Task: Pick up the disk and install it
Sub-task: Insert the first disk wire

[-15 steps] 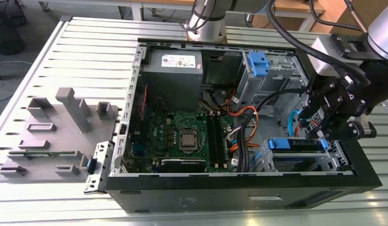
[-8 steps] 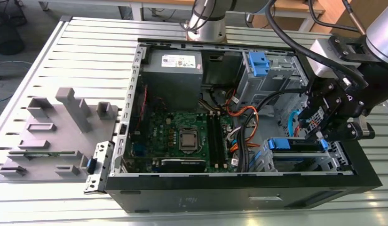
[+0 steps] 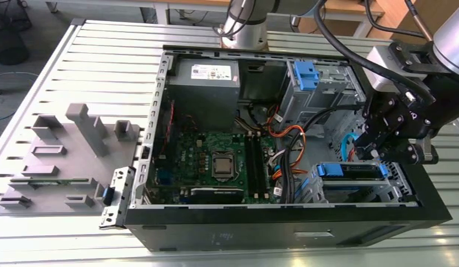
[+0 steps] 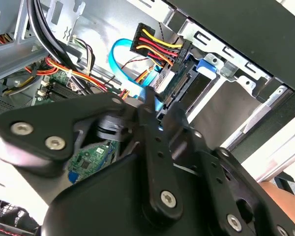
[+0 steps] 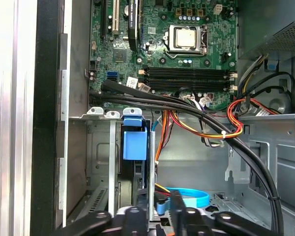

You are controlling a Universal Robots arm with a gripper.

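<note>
Fingers (image 5: 160, 209) are still partly open, gripping nothing, just above the rear connectors of the silver hard drive in its blue plastic carrier frame (image 3: 351, 171), which sits seated in the black computer case's (image 3: 289, 233) lower bay, cabled.

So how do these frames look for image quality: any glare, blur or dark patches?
Exterior view: even daylight, the slatted table bright, the case's front panel dark. Second wrist view: the arm's near black linkage is reasonably sharp, blocking much of the frame, and the cables behind are sharp too. First wrist view: sharp on the motherboard, pale glare on the metal strip at the edge.
</note>
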